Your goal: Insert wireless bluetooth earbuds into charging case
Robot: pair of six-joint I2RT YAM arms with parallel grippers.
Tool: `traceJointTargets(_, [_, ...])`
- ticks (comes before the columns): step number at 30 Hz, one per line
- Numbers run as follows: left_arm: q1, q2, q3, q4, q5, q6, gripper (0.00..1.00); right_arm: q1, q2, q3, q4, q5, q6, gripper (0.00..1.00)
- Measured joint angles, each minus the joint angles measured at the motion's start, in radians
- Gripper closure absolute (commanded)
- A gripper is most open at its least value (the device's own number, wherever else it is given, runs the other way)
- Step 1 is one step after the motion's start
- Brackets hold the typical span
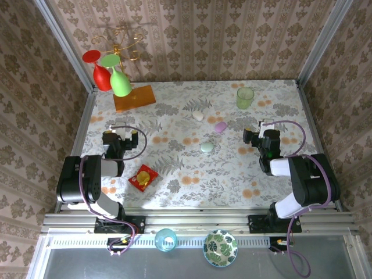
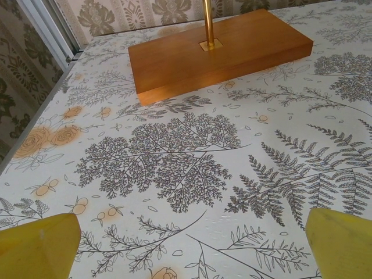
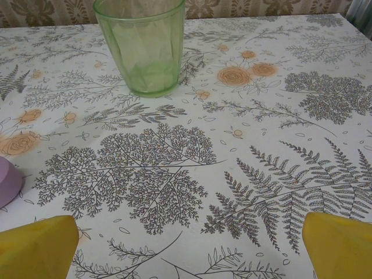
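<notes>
Three pebble-like oval cases lie shut mid-table: a white case (image 1: 198, 115), a pink-purple case (image 1: 220, 126) and a pale green case (image 1: 207, 147). The tiny earbuds are hidden or out of view. My left gripper (image 1: 118, 137) rests low at the table's left, open, its yellow fingertips (image 2: 38, 247) wide apart over bare cloth (image 2: 192, 244). My right gripper (image 1: 259, 135) sits at the right, also open (image 3: 189, 247) with nothing between its fingers. The pink-purple case's edge (image 3: 8, 181) shows at the left of the right wrist view.
A wooden base (image 1: 134, 97) with a gold stand holds red and green glasses at the back left. A green glass tumbler (image 1: 244, 97) stands at the back right. A red and gold packet (image 1: 143, 177) lies near the left arm. Patterned walls enclose the table.
</notes>
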Motion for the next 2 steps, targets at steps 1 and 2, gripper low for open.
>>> traceJointTargets(1, [0.000,0.000,0.000,0.000,0.001,0.000,0.00,0.000,0.000,0.000,0.000,0.000,0.000,0.00])
traceJointTargets(2, [0.000,0.000,0.000,0.000,0.003,0.000,0.00,0.000,0.000,0.000,0.000,0.000,0.000,0.00])
